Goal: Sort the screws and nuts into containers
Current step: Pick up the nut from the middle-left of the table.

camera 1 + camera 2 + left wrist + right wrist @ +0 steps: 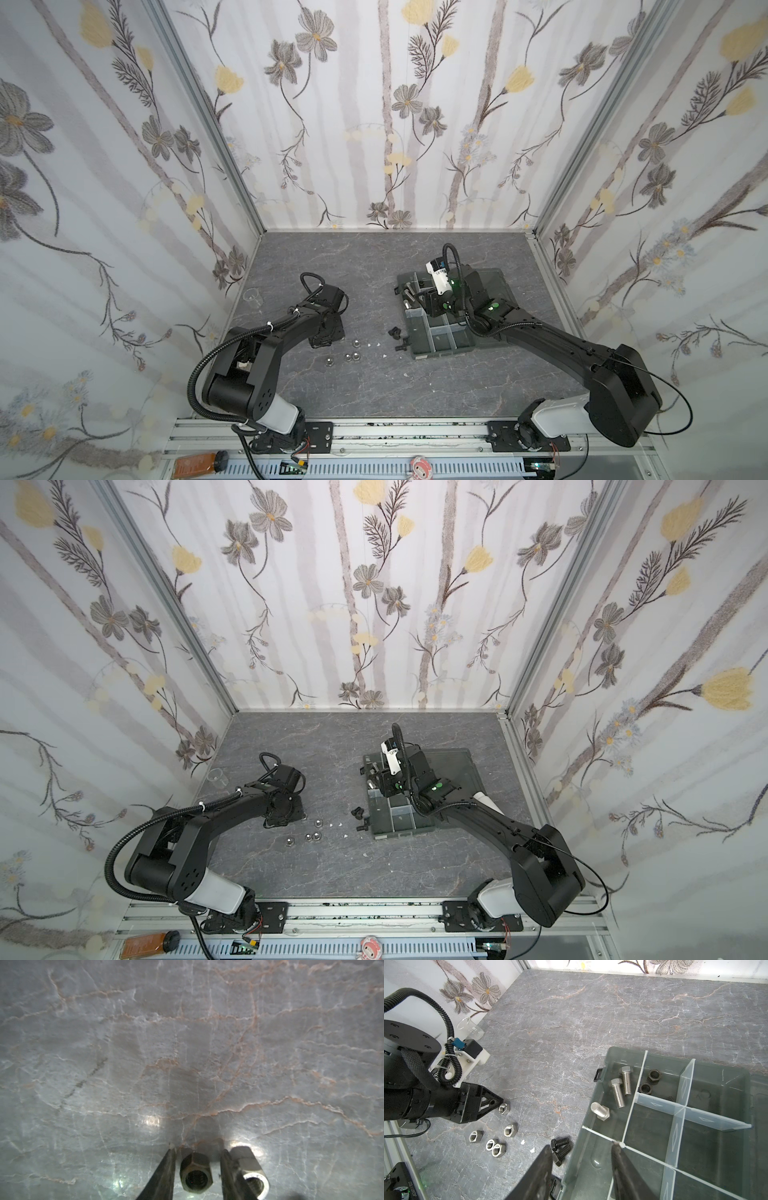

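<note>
My left gripper [197, 1149] is down at the table and open, its fingers straddling a black nut [195, 1174] with a thin gap on each side. A silver nut [252, 1176] lies just outside one finger. More silver nuts [498, 1150] lie loose on the table nearby, seen too in a top view [347, 357]. My right gripper [581, 1145] hangs open and empty over the edge of the dark grey organizer box [627, 1051]. Of its containers, one holds three silver screws [618, 1091] and the one beside it two black nuts [650, 1082]. Two black screws [560, 1147] lie on the table against the box.
A small clear cup [470, 1028] stands near the left wall behind the left arm. White specks [522, 1142] lie between the nuts and the black screws. The box lid [494, 282] lies flat open on the right side. Flowered walls close in three sides.
</note>
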You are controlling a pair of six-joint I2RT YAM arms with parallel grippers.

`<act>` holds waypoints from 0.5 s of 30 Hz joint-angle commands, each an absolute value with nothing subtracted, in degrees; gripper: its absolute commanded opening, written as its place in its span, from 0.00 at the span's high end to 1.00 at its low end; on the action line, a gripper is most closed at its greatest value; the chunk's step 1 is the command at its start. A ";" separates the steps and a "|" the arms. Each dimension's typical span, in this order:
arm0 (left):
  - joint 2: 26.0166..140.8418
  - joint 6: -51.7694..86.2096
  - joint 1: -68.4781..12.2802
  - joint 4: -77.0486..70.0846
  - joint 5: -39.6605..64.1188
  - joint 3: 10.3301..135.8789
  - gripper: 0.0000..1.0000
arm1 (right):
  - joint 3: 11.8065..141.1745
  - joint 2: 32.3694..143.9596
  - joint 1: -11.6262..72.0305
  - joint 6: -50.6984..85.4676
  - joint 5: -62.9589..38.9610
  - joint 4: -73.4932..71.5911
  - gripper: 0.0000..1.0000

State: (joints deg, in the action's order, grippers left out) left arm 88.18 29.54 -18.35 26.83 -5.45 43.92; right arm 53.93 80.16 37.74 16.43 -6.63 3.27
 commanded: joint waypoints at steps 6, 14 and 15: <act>88.64 29.79 -18.61 28.21 -4.75 43.52 0.68 | 54.05 79.62 37.75 16.08 -5.80 1.98 0.52; 87.25 30.99 -19.72 29.15 -6.42 42.98 0.60 | 54.05 79.98 37.71 16.08 -5.80 1.76 0.52; 87.28 31.13 -19.82 29.09 -6.25 42.89 0.60 | 54.05 79.91 37.71 16.07 -5.80 1.84 0.52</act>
